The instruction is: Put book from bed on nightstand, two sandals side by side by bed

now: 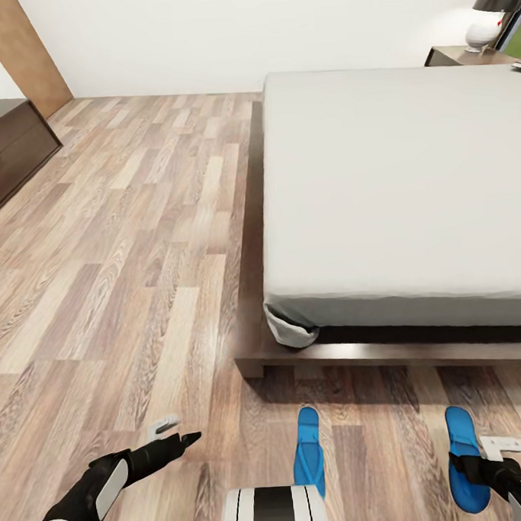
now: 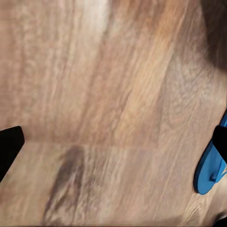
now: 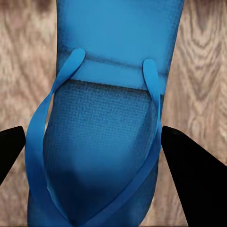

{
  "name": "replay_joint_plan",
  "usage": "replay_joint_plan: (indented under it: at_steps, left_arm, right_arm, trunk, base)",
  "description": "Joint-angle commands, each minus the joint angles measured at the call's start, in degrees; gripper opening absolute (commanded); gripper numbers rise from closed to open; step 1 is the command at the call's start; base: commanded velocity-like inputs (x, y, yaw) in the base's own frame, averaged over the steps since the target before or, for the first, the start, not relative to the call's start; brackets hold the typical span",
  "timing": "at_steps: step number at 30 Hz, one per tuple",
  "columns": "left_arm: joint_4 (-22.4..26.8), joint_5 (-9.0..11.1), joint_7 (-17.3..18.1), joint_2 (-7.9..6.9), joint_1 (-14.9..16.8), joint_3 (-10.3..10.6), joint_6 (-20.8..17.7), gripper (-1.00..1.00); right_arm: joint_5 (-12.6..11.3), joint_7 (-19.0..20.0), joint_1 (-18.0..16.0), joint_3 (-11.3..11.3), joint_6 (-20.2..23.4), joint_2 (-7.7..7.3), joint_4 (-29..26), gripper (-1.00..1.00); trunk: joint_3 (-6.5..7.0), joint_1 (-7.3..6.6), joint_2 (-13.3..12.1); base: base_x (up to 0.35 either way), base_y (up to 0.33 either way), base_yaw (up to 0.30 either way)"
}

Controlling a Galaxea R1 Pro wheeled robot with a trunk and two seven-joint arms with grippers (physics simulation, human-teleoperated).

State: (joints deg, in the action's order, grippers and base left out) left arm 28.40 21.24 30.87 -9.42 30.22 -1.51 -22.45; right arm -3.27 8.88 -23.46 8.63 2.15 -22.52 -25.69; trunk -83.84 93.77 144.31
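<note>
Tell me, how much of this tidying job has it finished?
One sandal lies on the floor at the bed's foot, near the middle, the other is apart to its right. The right gripper holds that one. The left gripper is open and empty. The mattress is bare; the book's place is unclear.

Left arm reaches forward low, its gripper [image 1: 180, 435] spread wide with nothing between the fingers. Right gripper [image 3: 113, 156] points straight down, fingers [image 3: 191, 175] holding a sandal.
</note>
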Motion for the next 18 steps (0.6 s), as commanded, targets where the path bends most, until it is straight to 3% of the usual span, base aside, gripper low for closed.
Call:
replay_joint_plan:
  at_steps: [1,18]
  left_arm:
    - [0.00,0.38,0.11,0.02,0.01,-0.16,-0.49,1.00]
    - [-0.01,0.38,0.08,0.12,0.01,-0.07,-0.49,1.00]
  right_arm:
    - [-0.34,0.41,0.00,0.34,0.23,0.02,-0.08,-1.00]
    - [-0.34,0.29,0.00,0.38,0.16,0.09,0.19,-1.00]
  trunk:
    - [-0.03,-0.01,0.01]
    - [-0.03,-0.01,0.01]
  base:
    - [0.000,0.323,0.000]
    - [0.000,0.323,0.000]
